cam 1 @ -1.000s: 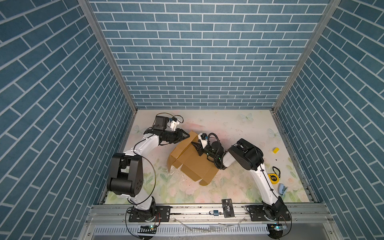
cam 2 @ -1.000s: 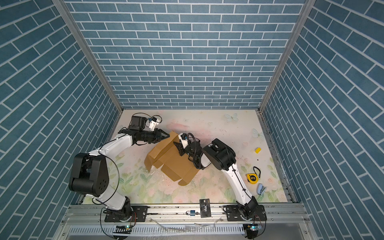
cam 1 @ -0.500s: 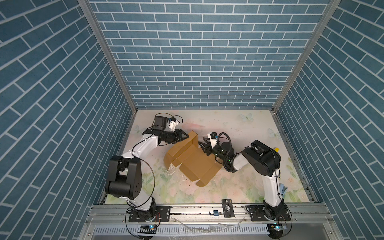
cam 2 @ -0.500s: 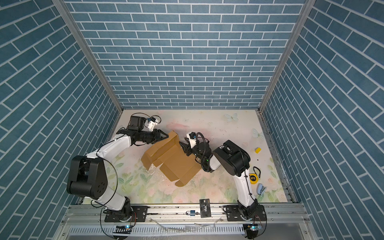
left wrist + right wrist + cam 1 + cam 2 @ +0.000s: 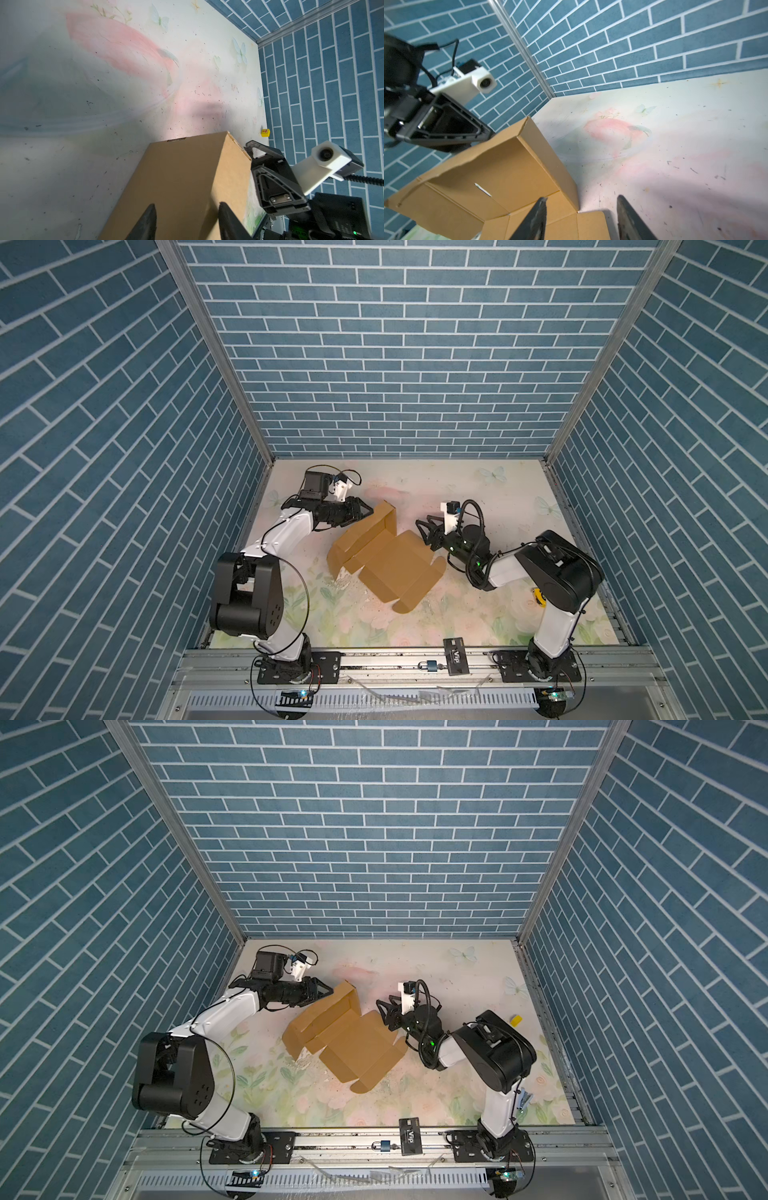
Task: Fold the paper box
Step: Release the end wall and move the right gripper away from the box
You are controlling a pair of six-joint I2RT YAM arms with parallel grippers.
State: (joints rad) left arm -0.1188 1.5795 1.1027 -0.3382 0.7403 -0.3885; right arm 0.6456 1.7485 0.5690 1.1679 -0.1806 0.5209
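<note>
paper box [image 5: 390,568] sat mid-surface, far wall raised. left gripper [image 5: 369,512] jaws spread at that wall, right gripper [image 5: 424,533] jaws spread, empty. Best bet was left bracing, right folding along the crease

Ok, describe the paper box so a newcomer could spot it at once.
Start at the floral table; near its middle lies the paper box. It is the only plain tan cardboard there, half opened, with one wall standing up close to the left gripper.

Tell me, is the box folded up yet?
Only partly: the paper box lies mostly spread flat, with just its far-left panels standing up.
</note>
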